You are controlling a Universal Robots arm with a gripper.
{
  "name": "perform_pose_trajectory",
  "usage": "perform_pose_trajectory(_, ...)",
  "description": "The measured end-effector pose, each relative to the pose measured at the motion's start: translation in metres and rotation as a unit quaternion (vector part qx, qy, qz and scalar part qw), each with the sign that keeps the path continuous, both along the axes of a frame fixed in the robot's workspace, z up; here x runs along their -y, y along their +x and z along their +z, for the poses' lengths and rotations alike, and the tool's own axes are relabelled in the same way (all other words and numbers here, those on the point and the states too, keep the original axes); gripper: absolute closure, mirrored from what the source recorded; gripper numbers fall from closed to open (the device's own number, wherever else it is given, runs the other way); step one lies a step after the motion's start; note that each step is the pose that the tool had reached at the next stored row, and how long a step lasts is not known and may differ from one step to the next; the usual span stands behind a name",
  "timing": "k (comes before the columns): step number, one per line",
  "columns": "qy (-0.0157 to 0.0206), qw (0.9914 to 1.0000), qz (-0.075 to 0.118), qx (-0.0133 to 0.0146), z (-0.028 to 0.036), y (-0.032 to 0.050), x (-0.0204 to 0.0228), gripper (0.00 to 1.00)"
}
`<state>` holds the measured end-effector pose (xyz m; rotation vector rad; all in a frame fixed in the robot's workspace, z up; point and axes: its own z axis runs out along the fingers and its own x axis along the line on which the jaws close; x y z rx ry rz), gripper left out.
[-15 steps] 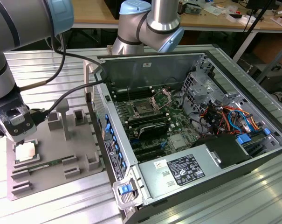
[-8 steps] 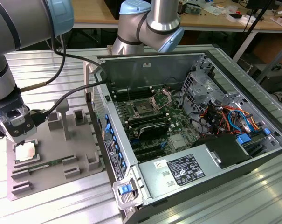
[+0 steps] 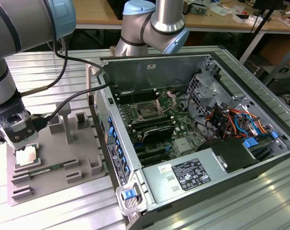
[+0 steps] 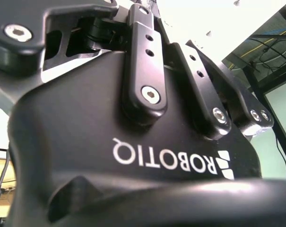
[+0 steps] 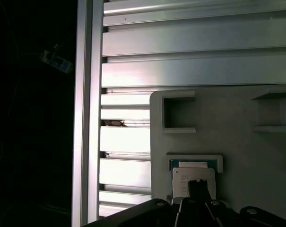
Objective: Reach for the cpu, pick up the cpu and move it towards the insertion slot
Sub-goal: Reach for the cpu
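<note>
Silvery-white, the one cpu (image 5: pixel 180 182) is lying in a frame on the grey tray (image 5: pixel 228 137), with the gripper (image 5: pixel 197 189) hanging right over it. Whether it is gripping cannot be told. The exterior view is adding the open case (image 3: pixel 149 72), where the single slot (image 3: pixel 147 111) is sitting on the green board, well apart from the tray. The second wrist view is showing the gripper close up, black.

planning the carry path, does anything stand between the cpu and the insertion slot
Yes. The cpu lies on the grey tray outside the computer case, whose side wall rises between it and the insertion slot. The tray's upright posts also stand on that side of the cpu.
</note>
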<state>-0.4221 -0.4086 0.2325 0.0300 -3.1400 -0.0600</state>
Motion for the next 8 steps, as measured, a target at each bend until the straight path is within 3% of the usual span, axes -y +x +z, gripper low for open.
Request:
perform_pose_trajectory(4,0.0000,1.00000,0.000,0.0000,-0.0004,0.0000,0.0031,0.89)
perform_pose_trajectory(8,0.0000,1.00000,0.000,0.0000,-0.0009,0.0000,0.0034,0.89)
